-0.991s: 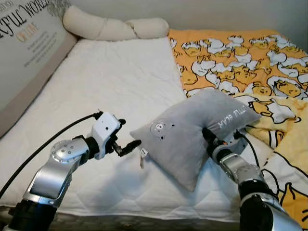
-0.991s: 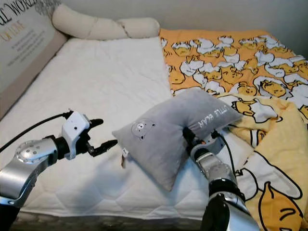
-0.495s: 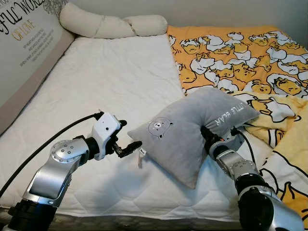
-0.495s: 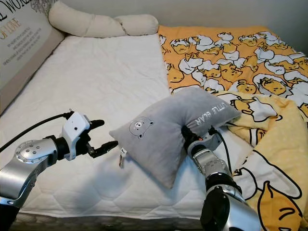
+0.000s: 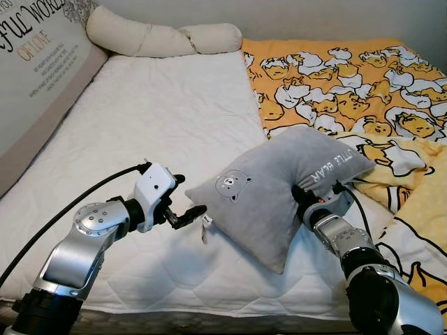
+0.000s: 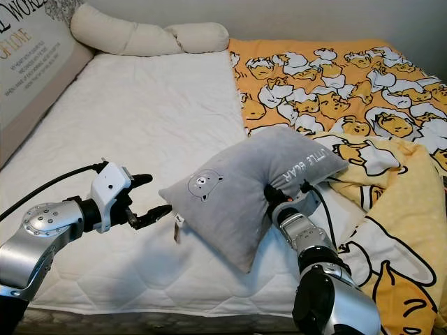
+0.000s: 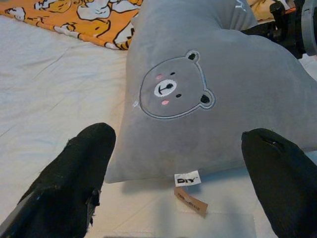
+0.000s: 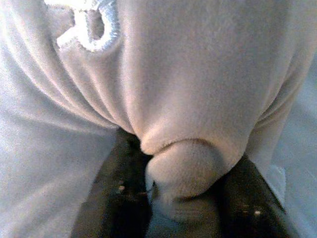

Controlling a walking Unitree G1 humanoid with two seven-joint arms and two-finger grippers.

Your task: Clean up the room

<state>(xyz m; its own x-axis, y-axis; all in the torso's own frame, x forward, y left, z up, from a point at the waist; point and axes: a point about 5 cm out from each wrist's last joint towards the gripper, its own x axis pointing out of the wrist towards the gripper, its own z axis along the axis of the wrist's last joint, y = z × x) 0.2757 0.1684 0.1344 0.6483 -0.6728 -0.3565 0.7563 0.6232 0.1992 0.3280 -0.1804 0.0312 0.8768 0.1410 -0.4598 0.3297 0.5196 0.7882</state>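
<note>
On bed [image 5: 174, 118], pillow [image 5: 279, 188] barely shifted; right gripper [image 5: 305, 202] stays pinched on it, left gripper [image 5: 187, 206] spread wide at its 9 o'clock corner, transfer pending.

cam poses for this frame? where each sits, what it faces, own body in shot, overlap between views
Left and right eye: on the head, looking down at the bed; both arms show.
Left wrist: on the left arm, facing the grey pillow between the open left gripper fingers.
Right wrist: on the right arm, right gripper pinching pillow fabric.
Shared: the pillow shows in all views; its bear face shows in the eye and left wrist views.
</note>
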